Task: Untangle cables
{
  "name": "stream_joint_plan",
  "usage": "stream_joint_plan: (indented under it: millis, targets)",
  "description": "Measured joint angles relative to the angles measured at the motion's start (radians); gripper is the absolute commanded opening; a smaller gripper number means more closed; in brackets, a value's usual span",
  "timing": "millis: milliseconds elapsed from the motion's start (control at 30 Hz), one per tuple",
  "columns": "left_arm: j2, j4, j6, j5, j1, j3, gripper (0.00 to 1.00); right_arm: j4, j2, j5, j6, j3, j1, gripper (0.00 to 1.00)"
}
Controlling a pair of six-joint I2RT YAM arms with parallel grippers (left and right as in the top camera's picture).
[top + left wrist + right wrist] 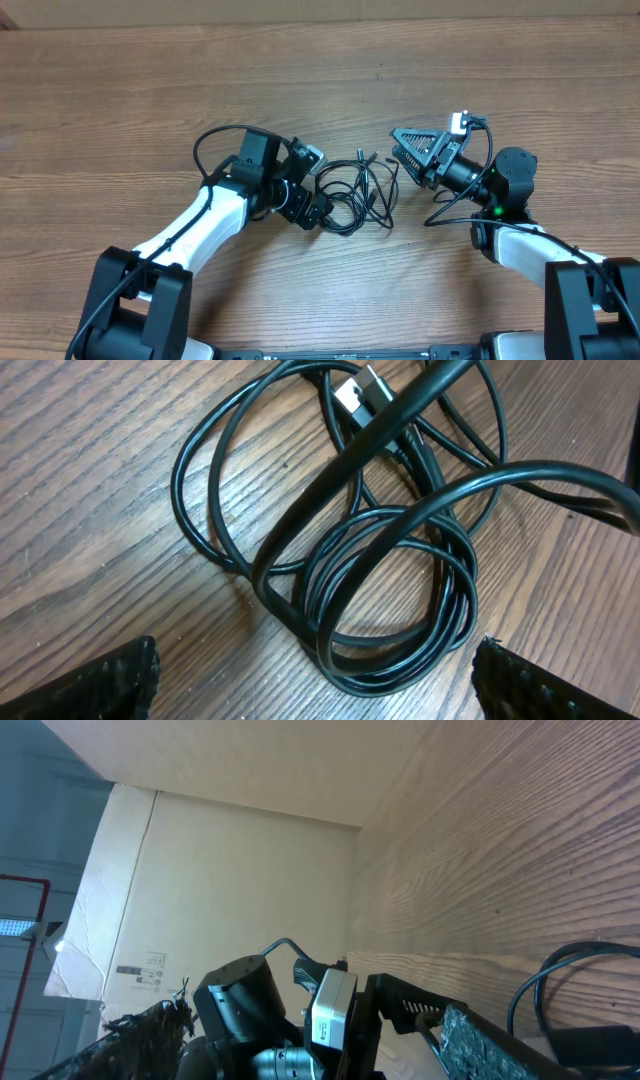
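The cables (362, 190) lie as one bunch of thin black loops on the wooden table (120, 80), between the two arms. In the left wrist view the cables (390, 560) fill the middle, with a silver-tipped plug (352, 395) near the top. My left gripper (316, 186) is open at the bunch's left edge. Its fingertips (110, 680) stand wide apart, and the lowest loop lies between them untouched. My right gripper (400, 150) is open, raised and tilted just right of the bunch, holding nothing. Its view shows its own fingers (500, 1040), the left arm and part of the cables.
Thicker black cables hang on each arm, one looping behind the left wrist (205, 145) and one beside the right arm (450, 210). A cardboard wall (220, 890) stands at the table's far end in the right wrist view.
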Motion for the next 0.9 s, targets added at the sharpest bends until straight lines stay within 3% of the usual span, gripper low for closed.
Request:
stream_joint_plan:
  millis: [667,700,867,900]
  targets:
    - [0.13,0.185,-0.089,-0.023,-0.05,-0.003,1.0,0.0,0.0,0.0,0.0,0.0,0.0,0.8]
    - [0.13,0.187,-0.097,-0.023,-0.05,-0.003,0.97,0.0,0.0,0.0,0.0,0.0,0.0,0.8]
    - [0.13,0.185,-0.12,-0.026,-0.051,-0.003,0.49,-0.001,0.0,0.0,0.0,0.0,0.0,0.81]
    - [0.13,0.185,-0.129,-0.026,-0.051,-0.003,0.44,-0.003,0.0,0.0,0.0,0.0,0.0,0.81]
